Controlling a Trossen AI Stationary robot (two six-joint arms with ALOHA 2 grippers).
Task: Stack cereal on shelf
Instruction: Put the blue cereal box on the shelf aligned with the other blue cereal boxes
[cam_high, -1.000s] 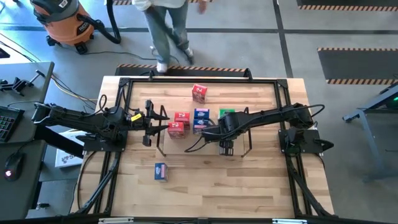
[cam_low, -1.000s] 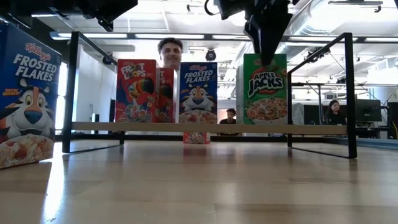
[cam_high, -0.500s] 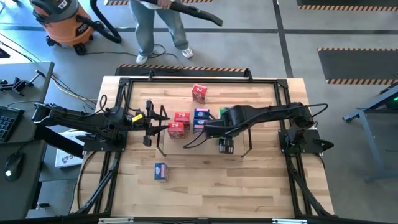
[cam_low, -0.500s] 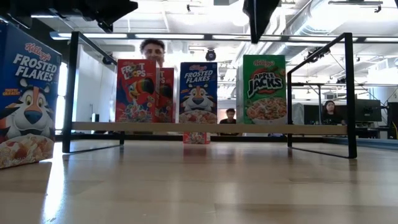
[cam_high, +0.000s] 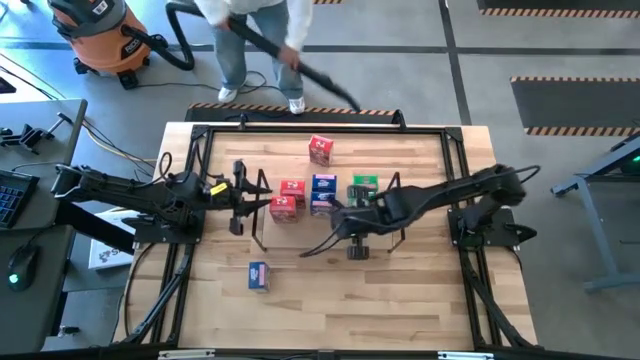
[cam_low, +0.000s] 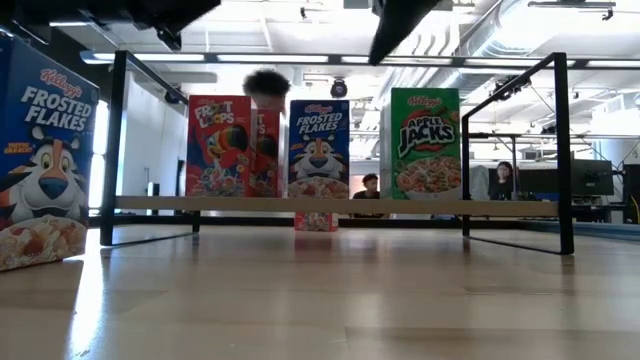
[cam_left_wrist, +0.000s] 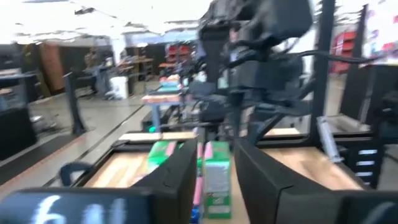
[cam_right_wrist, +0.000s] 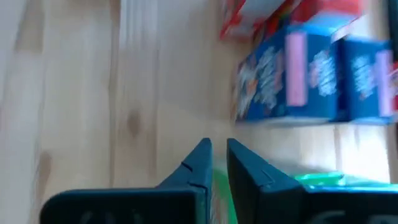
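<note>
Beyond the tabletop (cam_high: 330, 300), a person (cam_high: 255, 40) is standing on the grey floor beside an orange shop vacuum (cam_high: 100, 35), handling its dark hose. On the wooden tabletop the thin black wire shelf (cam_low: 330, 206) is carrying an upright row of cereal boxes: two red boxes (cam_low: 232, 146) overlapping, two blue boxes (cam_low: 319, 148) beside them, and two green boxes (cam_low: 426, 142) at the far end.

From above, another red box (cam_high: 320, 149) is standing apart on the side of the shelf nearer the person, and a third blue box (cam_high: 258, 275) is lying alone toward the opposite edge of the tabletop.

The right gripper (cam_high: 358, 245) is hovering just off the shelf, near the green boxes; its fingers (cam_right_wrist: 186, 168) are sitting almost together with a narrow gap, holding nothing.

The left gripper (cam_high: 238, 196) is waiting at the shelf's other end, pointing along the row, its fingers (cam_left_wrist: 180, 180) spread apart and empty.
</note>
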